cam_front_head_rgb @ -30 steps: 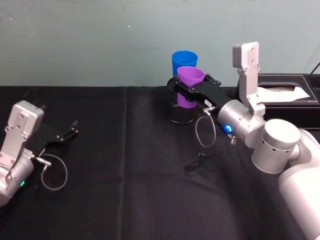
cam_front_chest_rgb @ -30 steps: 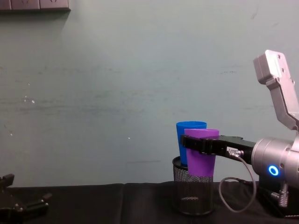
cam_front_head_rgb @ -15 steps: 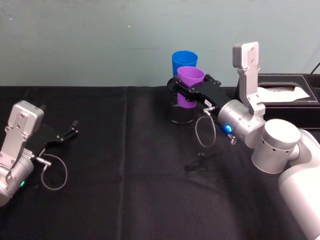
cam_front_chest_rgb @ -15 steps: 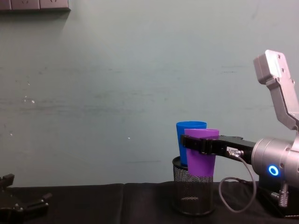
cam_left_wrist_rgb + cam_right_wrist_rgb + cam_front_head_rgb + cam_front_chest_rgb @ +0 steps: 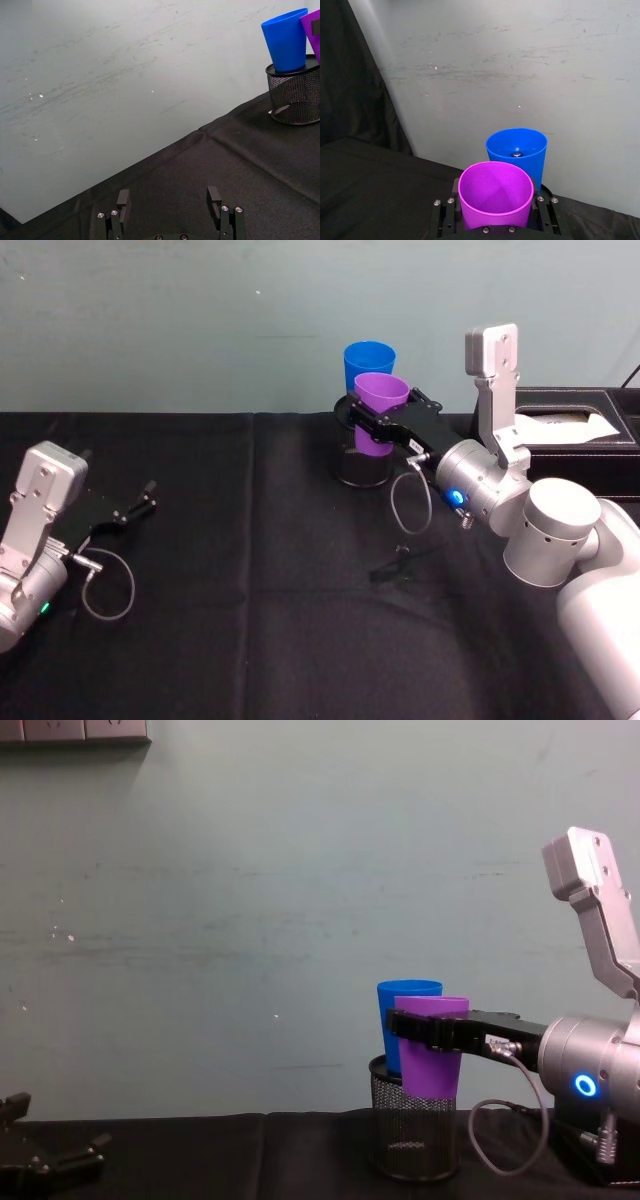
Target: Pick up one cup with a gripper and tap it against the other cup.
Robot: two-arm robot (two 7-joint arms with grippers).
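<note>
My right gripper [image 5: 372, 422] [image 5: 412, 1025] [image 5: 496, 215] is shut on the purple cup [image 5: 378, 410] [image 5: 431, 1045] [image 5: 495, 199] [image 5: 314, 31], holding it upright in the air above the black wire-mesh pen holder [image 5: 361, 462] [image 5: 414, 1135] [image 5: 295, 97]. The blue cup [image 5: 368, 365] [image 5: 400, 1015] [image 5: 517, 155] [image 5: 287, 39] stands on top of that holder just behind the purple one; the two look very close, and whether they touch I cannot tell. My left gripper [image 5: 140, 502] [image 5: 171, 202] [image 5: 45, 1160] rests open and empty at the far left, near the table.
A black cloth [image 5: 250, 590] covers the table. A dark tissue box [image 5: 570, 425] sits at the back right behind my right arm. A small dark object [image 5: 400, 562] lies on the cloth at centre. A pale wall runs right behind the cups.
</note>
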